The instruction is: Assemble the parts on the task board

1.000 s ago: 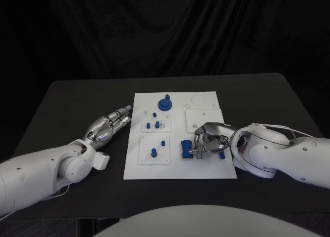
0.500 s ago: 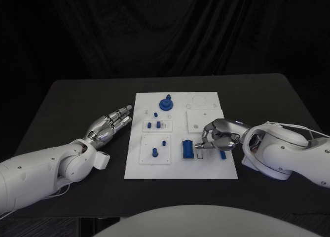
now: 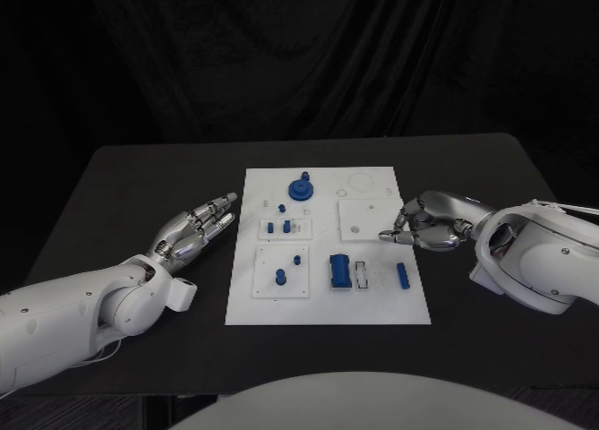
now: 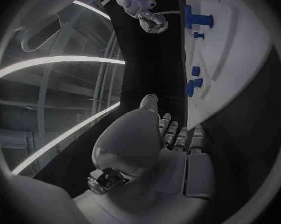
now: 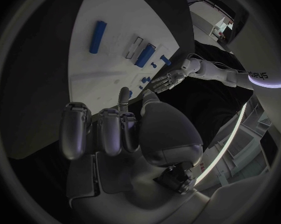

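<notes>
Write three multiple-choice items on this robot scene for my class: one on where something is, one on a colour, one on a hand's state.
1. Where is the left hand?
A. On the table beside the board
B. On the board's middle
C. Off the table's far edge

2. What colour is the round part at the board's far end?
A. Red
B. Blue
C. Yellow

3. What does the right hand hold?
A. The long block
B. The thin bar
C. Nothing

Answers: 1 A, its fingers lie stretched alongside the board's edge. 2 B, it matches the other blue parts. 3 C, its curled fingers are empty and both parts lie on the board.
</notes>
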